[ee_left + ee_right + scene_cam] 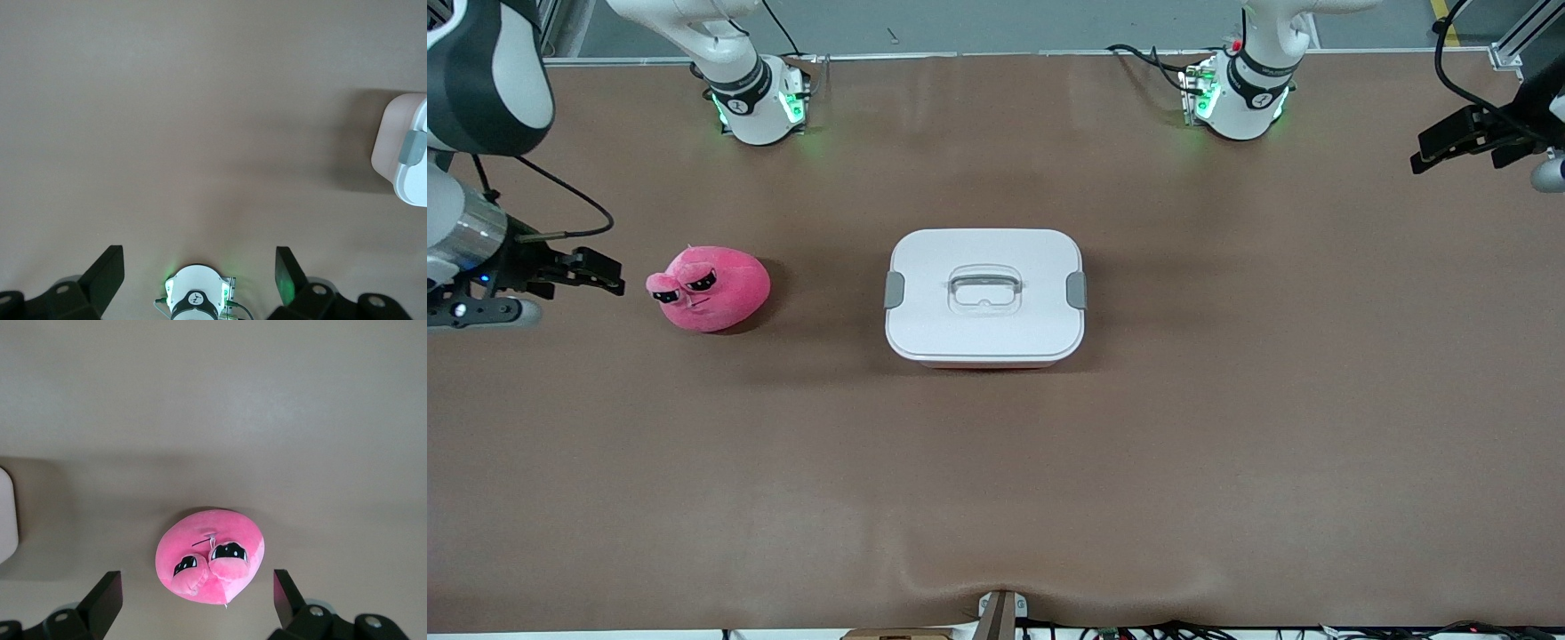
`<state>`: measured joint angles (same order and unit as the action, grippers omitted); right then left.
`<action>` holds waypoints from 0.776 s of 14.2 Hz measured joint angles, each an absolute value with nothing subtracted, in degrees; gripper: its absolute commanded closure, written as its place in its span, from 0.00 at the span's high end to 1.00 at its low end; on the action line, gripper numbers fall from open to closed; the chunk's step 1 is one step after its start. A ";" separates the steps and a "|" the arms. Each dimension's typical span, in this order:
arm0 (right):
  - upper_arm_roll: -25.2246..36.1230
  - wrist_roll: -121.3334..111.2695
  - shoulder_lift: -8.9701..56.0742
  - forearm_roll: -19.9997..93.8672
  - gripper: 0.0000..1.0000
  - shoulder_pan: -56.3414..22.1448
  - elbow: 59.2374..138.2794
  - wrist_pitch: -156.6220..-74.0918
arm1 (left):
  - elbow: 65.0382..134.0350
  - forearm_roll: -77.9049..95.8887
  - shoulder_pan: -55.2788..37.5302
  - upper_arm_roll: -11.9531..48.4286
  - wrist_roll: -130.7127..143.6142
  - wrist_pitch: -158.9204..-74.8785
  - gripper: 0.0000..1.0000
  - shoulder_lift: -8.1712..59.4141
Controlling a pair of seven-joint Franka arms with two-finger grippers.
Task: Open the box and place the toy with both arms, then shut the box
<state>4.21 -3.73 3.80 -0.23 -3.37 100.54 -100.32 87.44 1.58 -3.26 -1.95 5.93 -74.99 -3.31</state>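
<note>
The box (985,298) stands shut at the table's middle, a pale pink tub under a white lid with a grey clip (895,290) at each end and a clear handle (983,291). The toy (710,289), a pink plush blob with half-lidded eyes, lies beside it toward the right arm's end. My right gripper (615,276) hangs open over the table just past the toy, holding nothing; its wrist view shows the toy (210,563) between and ahead of the spread fingers (107,593). My left gripper (1421,153) is open over the left arm's end, well away from the box (403,150).
The two arm bases (760,98) (1240,98) glow green along the table's edge farthest from the front camera. A brown mat (996,462) covers the table. Cables and a bracket (1000,613) sit at the edge nearest the front camera.
</note>
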 measured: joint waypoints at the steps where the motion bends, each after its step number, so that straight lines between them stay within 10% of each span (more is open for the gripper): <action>1: 4.21 -3.73 3.80 -0.23 1.00 -3.46 101.89 -101.35 | 87.37 1.59 -3.35 -1.87 6.93 -74.99 1.00 -2.99; 11: 4.26 -7.35 3.85 -0.24 1.00 -3.56 113.65 -105.19 | 87.12 2.30 -4.88 12.45 42.01 -76.28 1.00 -0.96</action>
<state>4.26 -7.35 3.85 -0.24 -3.56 113.65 -105.19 87.12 2.30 -4.88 12.45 42.01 -76.28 -0.96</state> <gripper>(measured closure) 0.000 0.000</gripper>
